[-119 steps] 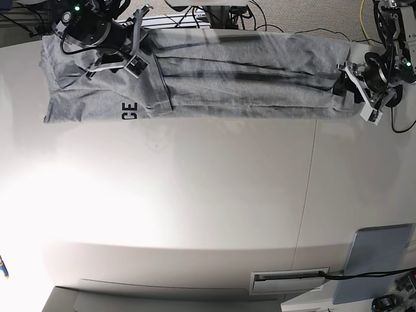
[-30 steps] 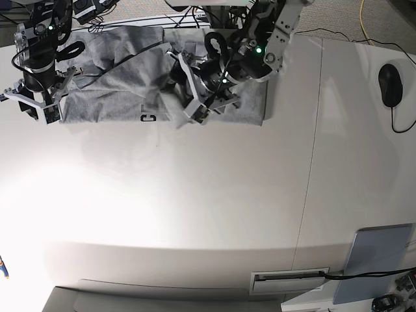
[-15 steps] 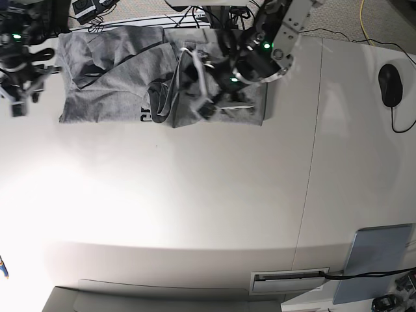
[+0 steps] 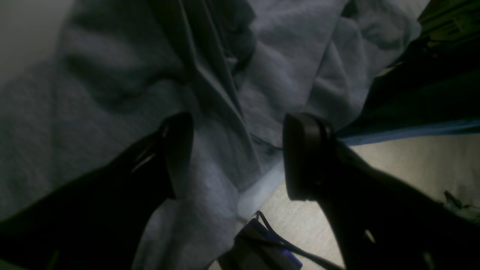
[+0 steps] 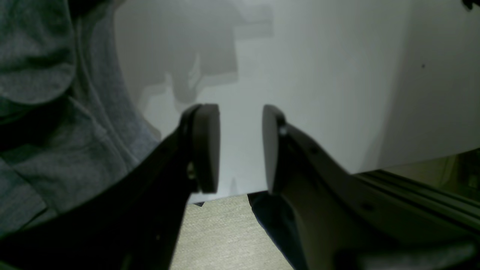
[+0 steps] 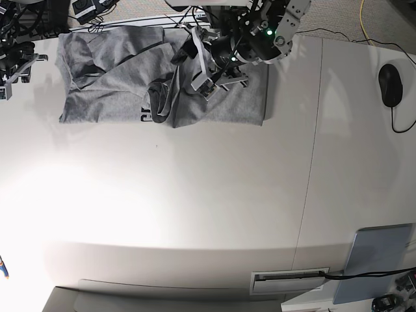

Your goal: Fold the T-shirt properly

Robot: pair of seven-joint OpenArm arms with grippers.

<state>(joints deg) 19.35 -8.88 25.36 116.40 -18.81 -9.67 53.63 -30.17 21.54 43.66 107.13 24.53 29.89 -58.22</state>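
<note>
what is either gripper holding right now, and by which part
Nothing: left gripper open above the heather-grey cotton T-shirt, right gripper open over bare table.

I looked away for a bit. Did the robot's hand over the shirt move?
Yes. The left hand, open above the T-shirt, was out near the black mouse at the table's right edge; it has swung left to the middle of the back edge.

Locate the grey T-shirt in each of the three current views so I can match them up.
Base view: T-shirt lies crumpled along the table's far edge, upper left to centre.
Left wrist view: it fills the upper left, bunched in folds beneath the open left gripper.
Right wrist view: only an edge shows along the left side.
Shared landmark: the white table, also seen in the right wrist view.
</note>
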